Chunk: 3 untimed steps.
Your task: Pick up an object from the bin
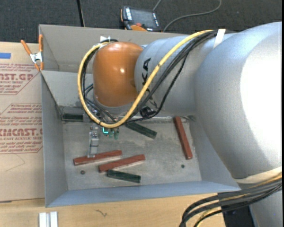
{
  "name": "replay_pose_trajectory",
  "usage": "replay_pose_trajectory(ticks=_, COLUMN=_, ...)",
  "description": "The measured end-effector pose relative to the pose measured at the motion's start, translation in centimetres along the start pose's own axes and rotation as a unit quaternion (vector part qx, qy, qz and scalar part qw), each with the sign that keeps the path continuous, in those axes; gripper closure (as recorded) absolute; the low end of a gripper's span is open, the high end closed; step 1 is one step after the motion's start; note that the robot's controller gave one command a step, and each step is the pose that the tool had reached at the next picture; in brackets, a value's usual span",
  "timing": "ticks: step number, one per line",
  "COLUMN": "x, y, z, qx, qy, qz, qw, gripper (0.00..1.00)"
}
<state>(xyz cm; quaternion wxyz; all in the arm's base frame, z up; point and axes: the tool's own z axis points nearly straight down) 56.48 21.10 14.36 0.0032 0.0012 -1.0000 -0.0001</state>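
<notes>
The big grey arm and its round orange cover hang over the back of the bin and hide some of its floor. There are three red-brown sticks and three dark green sticks.

The right red-brown stick lies well apart from the others. The left red-brown stick and the middle red-brown stick lie close together near the front. The front green stick lies just beside them. The middle green stick lies under the arm. The back green stick lies by the back wall.

The gripper points down right over the left part of the left red-brown stick. I cannot tell if it is open or closed, or if it touches the stick.
</notes>
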Motion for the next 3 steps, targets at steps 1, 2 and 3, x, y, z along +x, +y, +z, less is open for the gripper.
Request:
replay_pose_trajectory(ticks=1, x=5.1, y=-1.4, z=7.9, qx=0.002, qy=0.0013, qz=-0.058, qw=0.9983, gripper=0.0)
replay_pose_trajectory(ticks=2, x=4.8, y=-1.2, z=7.4, qx=0.0, qy=-0.003, qz=-0.058, qw=0.9983, gripper=1.0)
replay_pose_trajectory(ticks=3, x=5.5, y=-1.2, z=-6.3, qx=-0.001, qy=-0.0077, qz=-0.08, qw=0.9967, gripper=1.0)
